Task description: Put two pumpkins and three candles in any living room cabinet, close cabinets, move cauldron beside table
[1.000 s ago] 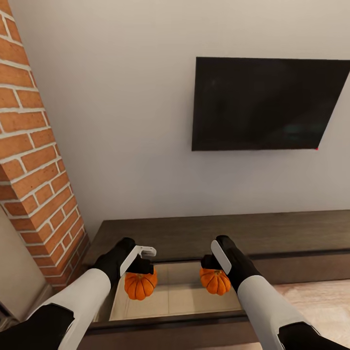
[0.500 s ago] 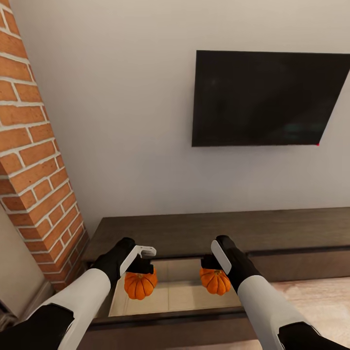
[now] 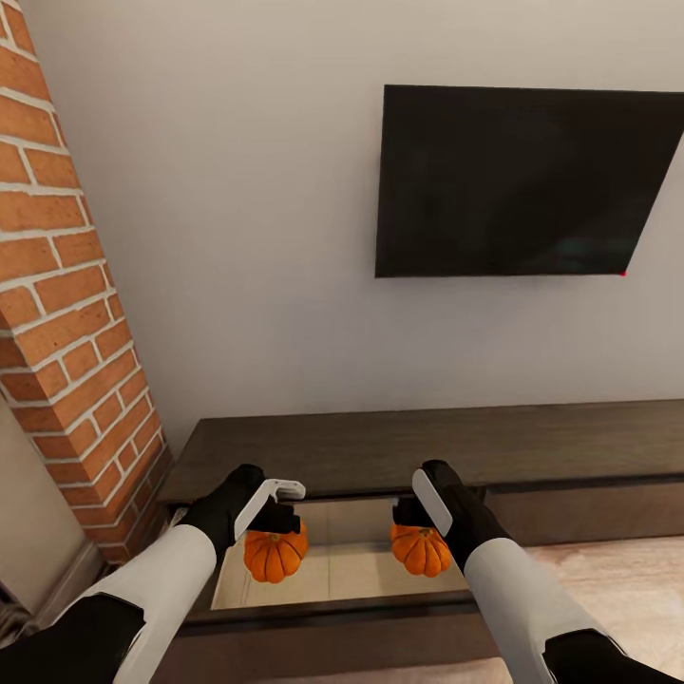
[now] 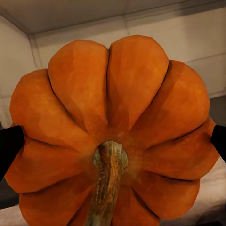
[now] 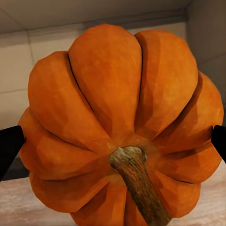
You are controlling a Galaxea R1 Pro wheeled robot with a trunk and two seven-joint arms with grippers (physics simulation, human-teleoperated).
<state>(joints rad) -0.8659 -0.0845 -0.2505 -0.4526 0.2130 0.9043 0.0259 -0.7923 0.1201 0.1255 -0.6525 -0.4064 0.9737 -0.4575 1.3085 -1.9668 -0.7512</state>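
Each gripper holds a ribbed orange pumpkin by its sides. The left gripper (image 3: 275, 532) is shut on one pumpkin (image 3: 275, 555), whose stem end faces the left wrist camera (image 4: 110, 136). The right gripper (image 3: 418, 522) is shut on the other pumpkin (image 3: 421, 549), also seen stem-first from the right wrist (image 5: 122, 132). Both hang over the open compartment with its pale interior (image 3: 351, 570) in the long low dark-brown cabinet (image 3: 399, 451). The candles are out of view.
A red brick column (image 3: 66, 323) stands at the left, right beside the cabinet's end. A black TV (image 3: 518, 180) hangs on the white wall above the cabinet. Pale wood floor (image 3: 617, 589) shows at the lower right.
The whole picture has shifted: TV and cabinet sit a little higher in view, so the camera has moved. Both grippers keep their pumpkins in the same place in the picture.
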